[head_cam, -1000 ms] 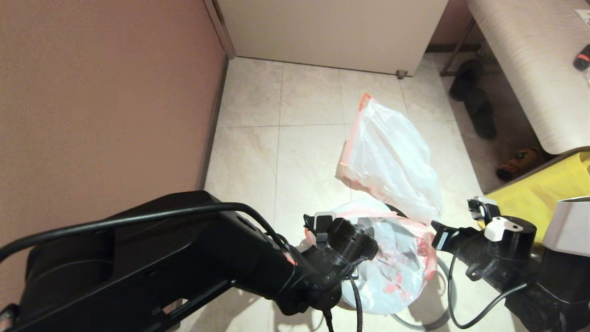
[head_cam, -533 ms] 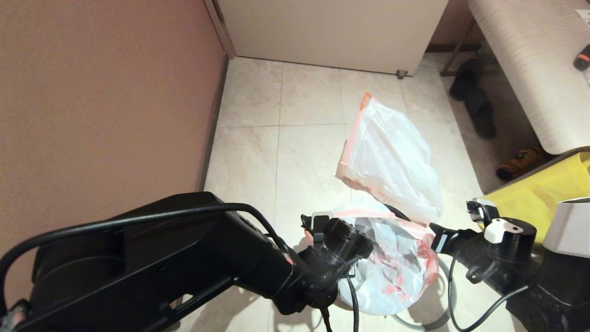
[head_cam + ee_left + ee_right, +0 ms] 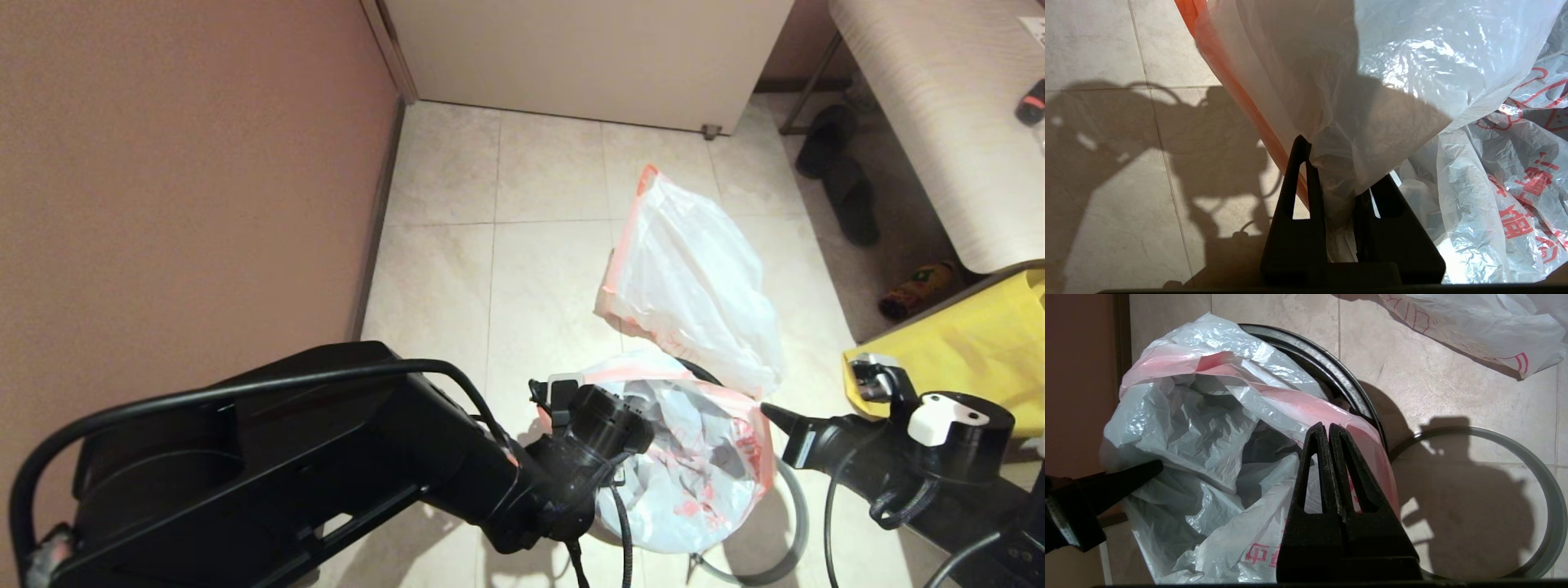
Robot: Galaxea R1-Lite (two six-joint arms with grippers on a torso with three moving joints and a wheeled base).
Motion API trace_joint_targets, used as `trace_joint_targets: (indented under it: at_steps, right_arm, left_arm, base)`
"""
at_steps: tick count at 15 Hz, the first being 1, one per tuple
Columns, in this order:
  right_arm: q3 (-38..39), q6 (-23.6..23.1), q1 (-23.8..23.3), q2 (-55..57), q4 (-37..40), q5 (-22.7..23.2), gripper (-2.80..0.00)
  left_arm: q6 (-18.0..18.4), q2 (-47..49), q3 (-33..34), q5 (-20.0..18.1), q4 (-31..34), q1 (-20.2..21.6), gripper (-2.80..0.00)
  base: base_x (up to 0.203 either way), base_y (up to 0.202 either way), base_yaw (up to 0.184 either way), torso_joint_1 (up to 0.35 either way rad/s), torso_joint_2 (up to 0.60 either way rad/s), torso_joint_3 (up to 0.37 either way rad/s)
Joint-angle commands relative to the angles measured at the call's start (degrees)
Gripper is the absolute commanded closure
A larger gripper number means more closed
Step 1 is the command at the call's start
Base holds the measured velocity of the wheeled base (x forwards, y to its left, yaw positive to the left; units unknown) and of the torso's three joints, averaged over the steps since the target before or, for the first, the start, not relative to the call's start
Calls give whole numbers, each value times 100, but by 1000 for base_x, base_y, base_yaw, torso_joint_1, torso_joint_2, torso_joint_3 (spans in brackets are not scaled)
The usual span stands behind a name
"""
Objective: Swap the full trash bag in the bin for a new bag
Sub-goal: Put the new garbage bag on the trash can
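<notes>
The new bag [image 3: 702,465], thin white plastic with red print and a pink hem, sits bunched in the mouth of the bin [image 3: 1331,371], hiding most of its black rim. My left gripper [image 3: 1339,171] is shut on a fold of the new bag at the bin's left side; my left wrist [image 3: 604,425] covers it in the head view. At the bag's right edge my right gripper [image 3: 1327,426] is shut, over the pink hem [image 3: 1372,457], with no plastic visibly between its fingers. The full trash bag [image 3: 694,278] lies on the floor behind the bin.
The grey hoop [image 3: 788,531] lies on the tiles right of the bin. A brown wall [image 3: 180,180] runs along the left, a white cabinet [image 3: 588,57] at the back. A yellow fabric bag [image 3: 980,343], black slippers [image 3: 841,180], a bottle [image 3: 922,286] and a bench [image 3: 939,98] crowd the right.
My right arm has drawn back to the right and up, its tip staying near the bag's right hem. The left gripper has kept hold of the new bag's left edge.
</notes>
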Motion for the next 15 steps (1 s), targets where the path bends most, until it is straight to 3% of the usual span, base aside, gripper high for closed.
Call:
trace_joint_targets:
  at_steps: [1, 4, 10, 15]
  right_arm:
    - [174, -99, 14, -114, -270, 174, 0]
    - [259, -354, 59, 332, -273, 373, 0]
    - [66, -370, 11, 808, -274, 409, 0]
    - [-196, -82, -199, 757, -274, 283, 0]
  left_arm:
    - [-20, 30, -5, 19, -13, 2, 0]
    - [-25, 29, -14, 19, -20, -42, 0]
    - [-29, -14, 11, 19, -17, -81, 0]
    - [-64, -76, 206, 28, -29, -148, 0]
  base:
    - [0, 0, 0, 0, 0, 0]
    - [0, 0, 0, 0, 0, 0]
    - [0, 0, 0, 0, 0, 0]
    - [0, 0, 0, 0, 0, 0]
